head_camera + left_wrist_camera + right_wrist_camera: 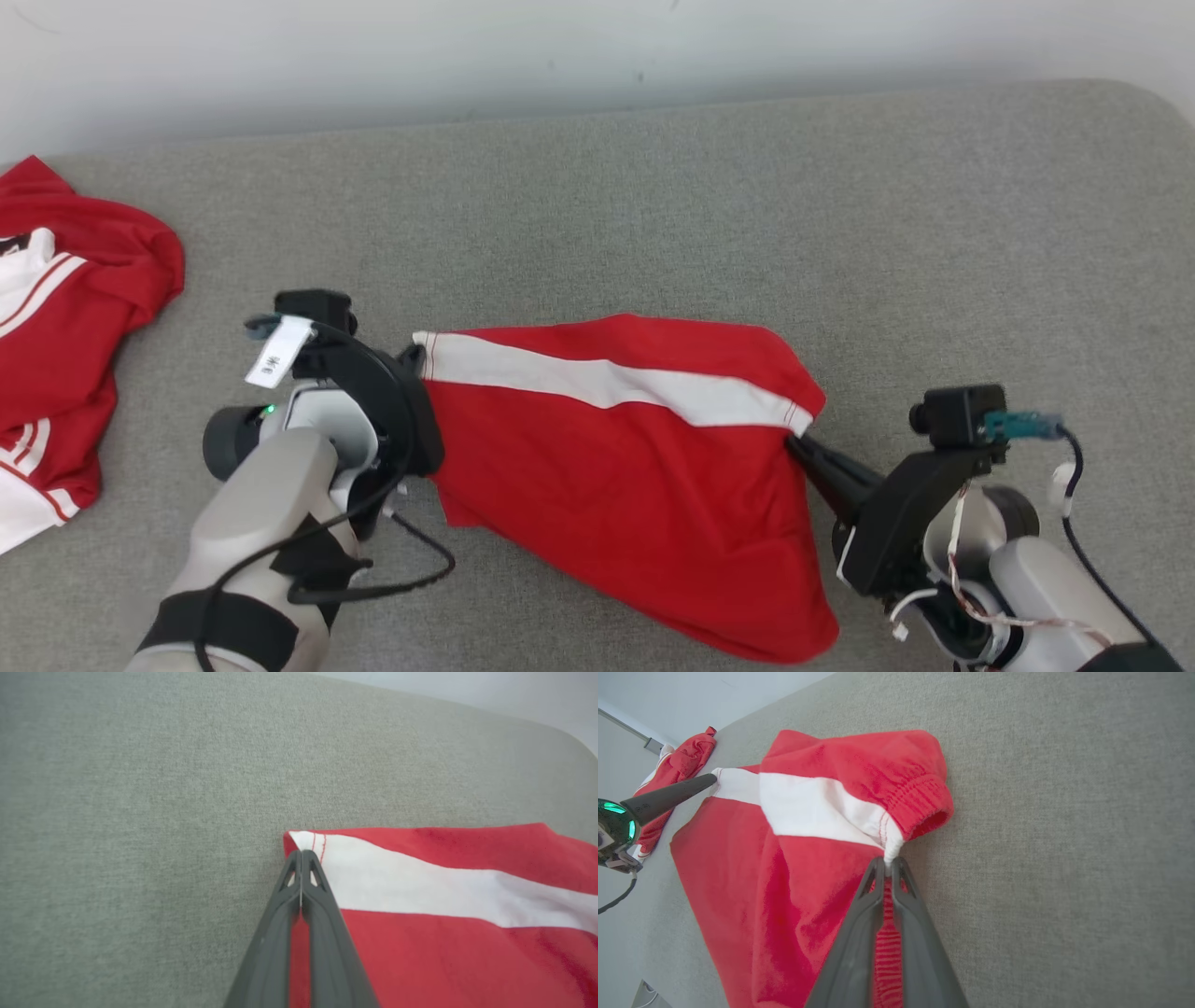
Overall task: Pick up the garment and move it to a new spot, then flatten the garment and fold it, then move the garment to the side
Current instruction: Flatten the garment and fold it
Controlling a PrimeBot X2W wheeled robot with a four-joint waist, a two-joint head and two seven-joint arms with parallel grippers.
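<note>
The garment (616, 467) is a pair of red shorts with a white side stripe, lying on the grey cushion in the head view's lower middle. My left gripper (415, 359) is shut on its left end, at the hem by the stripe. In the left wrist view the garment (444, 905) spreads to the right and the left gripper (301, 856) pinches the white corner. My right gripper (798, 443) is shut on the right end, at the elastic waistband. The right wrist view shows the right gripper (888, 861) pinching the gathered white edge of the garment (808, 858), with the left gripper's fingers (668, 795) at its far end.
A second red and white garment (56, 345) lies crumpled at the cushion's left edge. The grey cushion (653, 196) stretches wide behind and to the right, ending at a pale wall along the back.
</note>
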